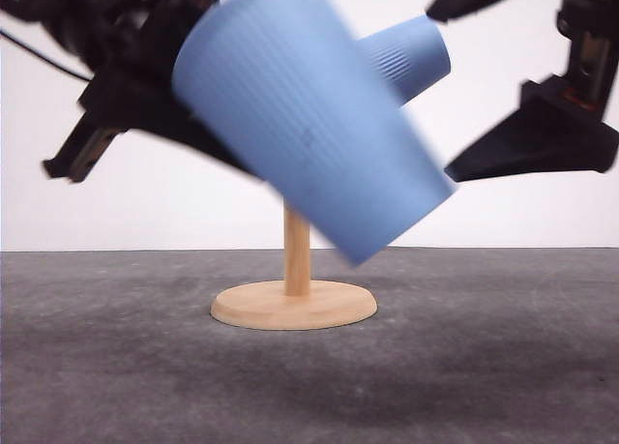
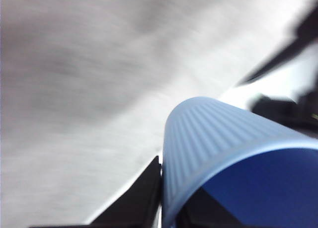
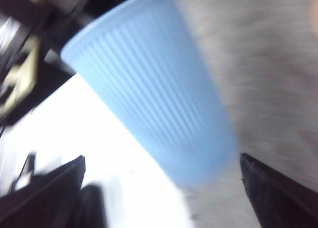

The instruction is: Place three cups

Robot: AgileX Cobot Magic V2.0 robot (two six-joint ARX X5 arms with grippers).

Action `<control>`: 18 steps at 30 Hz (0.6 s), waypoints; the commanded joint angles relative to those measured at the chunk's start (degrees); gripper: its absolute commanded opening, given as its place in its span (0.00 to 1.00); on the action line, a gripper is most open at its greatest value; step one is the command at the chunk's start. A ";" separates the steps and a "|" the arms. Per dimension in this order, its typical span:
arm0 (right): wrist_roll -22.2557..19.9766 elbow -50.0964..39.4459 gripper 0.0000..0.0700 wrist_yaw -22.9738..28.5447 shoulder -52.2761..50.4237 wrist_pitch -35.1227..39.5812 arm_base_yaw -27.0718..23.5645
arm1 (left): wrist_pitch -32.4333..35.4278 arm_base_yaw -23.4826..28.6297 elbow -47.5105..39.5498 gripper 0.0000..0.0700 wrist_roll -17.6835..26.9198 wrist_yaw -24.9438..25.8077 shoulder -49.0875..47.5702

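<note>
Sideways, cup (image 1: 309,125) in left end effector (image 2: 166,208)

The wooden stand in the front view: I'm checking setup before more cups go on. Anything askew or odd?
The wooden stand sits upright and undamaged on the table. A second cup appears to hang tilted on it. The large cup in the left gripper is tilted and motion-blurred, mid-transfer rather than misplaced.
</note>
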 commanded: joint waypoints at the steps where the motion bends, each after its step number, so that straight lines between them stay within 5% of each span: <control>1: -2.18 0.33 0.90 0.35 0.27 0.37 2.46 | 0.48 -1.49 2.04 0.00 -0.57 1.59 0.55; 10: -2.12 0.33 0.88 4.97 0.29 0.47 10.46 | 1.64 -7.00 3.19 0.00 -2.88 2.55 0.57; 15: -1.60 0.33 0.64 5.83 0.29 0.35 11.52 | 2.28 -8.70 3.19 0.00 -3.07 2.64 0.57; 18: -0.84 0.33 0.60 5.64 0.26 0.22 11.50 | 2.36 -8.87 3.19 0.00 -3.02 3.22 0.57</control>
